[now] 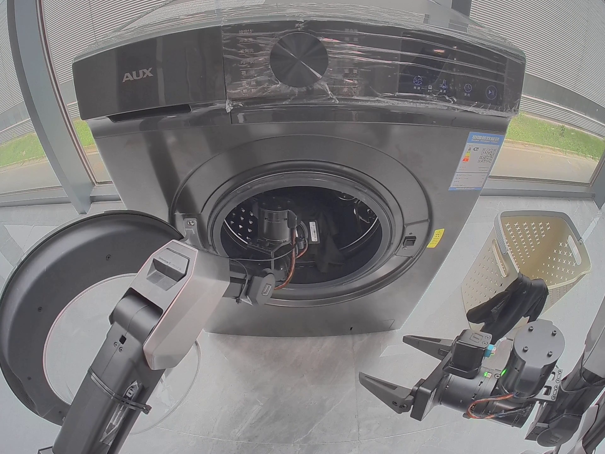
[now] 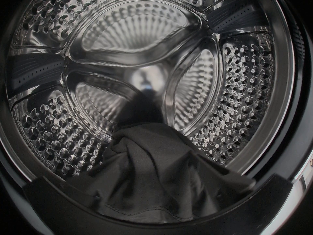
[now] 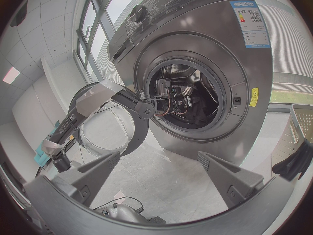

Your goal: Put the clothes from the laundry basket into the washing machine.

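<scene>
Hovering R claw point(image 1: 384, 359) spread nr laundry basket point(image 1: 535, 247); L claw point(image 1: 321, 238) in washing machine point(image 1: 378, 152), state unclear.

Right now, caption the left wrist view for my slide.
Dark garment draped over the gripper inside the steel drum.

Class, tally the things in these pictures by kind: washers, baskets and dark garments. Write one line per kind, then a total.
Washer: 1
Basket: 1
Dark garments: 2, one draped over the left gripper in the drum, the other hanging over the basket's rim
Total: 4
</scene>
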{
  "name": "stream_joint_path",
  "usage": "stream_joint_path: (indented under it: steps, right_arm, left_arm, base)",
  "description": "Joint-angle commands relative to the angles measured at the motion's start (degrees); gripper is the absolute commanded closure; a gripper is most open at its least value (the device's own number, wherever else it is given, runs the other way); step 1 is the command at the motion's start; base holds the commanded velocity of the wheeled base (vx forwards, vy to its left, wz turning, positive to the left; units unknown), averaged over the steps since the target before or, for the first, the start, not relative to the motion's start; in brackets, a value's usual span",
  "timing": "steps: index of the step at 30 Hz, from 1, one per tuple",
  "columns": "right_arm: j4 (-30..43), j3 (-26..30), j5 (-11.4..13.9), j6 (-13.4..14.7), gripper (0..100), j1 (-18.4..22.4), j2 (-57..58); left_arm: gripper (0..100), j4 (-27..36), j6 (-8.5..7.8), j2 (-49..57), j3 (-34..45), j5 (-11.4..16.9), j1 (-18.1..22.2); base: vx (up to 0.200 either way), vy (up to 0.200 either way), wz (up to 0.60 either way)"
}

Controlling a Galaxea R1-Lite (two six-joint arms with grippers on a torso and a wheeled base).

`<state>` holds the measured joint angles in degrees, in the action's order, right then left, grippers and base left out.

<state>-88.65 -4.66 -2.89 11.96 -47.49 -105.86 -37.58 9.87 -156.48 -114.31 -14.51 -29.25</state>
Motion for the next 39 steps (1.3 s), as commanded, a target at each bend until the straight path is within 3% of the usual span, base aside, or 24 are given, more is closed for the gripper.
stream_joint_path:
  steps: [1, 9, 19, 20, 33, 36, 39]
  right_arm:
    - [0.0, 0.0, 0.0, 0.0, 0, 0.0, -0.1]
    - [0.0, 0.0, 0.0, 0.0, 0, -0.1, -0.1]
    - [0.0, -0.1, 0.0, 0.0, 0, -0.1, -0.1]
    - [0.0, -0.1, 0.0, 0.0, 0, -0.1, -0.1]
    - [0.0, -0.2, 0.0, 0.0, 0, -0.4, -0.4]
    - [0.0, -0.2, 0.0, 0.0, 0, -0.4, -0.4]
    - [0.0, -0.2, 0.0, 0.0, 0, -0.4, -0.7]
  left_arm:
    - [0, 1.6, 0.50, 3.8, 5.0, 0.3, -1.2]
    - [0, 3.1, 0.32, 5.0, 11.7, 2.9, -3.5]
    - [0, 2.6, -0.21, 1.7, 11.0, 3.3, -3.2]
    - [100, 2.7, -0.38, 1.6, 11.0, 3.3, -3.1]
    - [100, 2.7, -0.56, 0.2, 5.9, 2.6, -2.0]
    - [100, 2.6, -0.47, -2.0, -0.3, 0.4, -0.7]
    - [100, 1.6, -0.56, -2.2, -0.3, -0.8, 0.4]
  base:
    - [0.000, 0.000, 0.00]
    - [0.000, 0.000, 0.00]
    - [0.000, 0.000, 0.00]
    - [0.000, 0.000, 0.00]
    - [0.000, 0.000, 0.00]
    - [0.000, 0.000, 0.00]
    - [0.000, 0.000, 0.00]
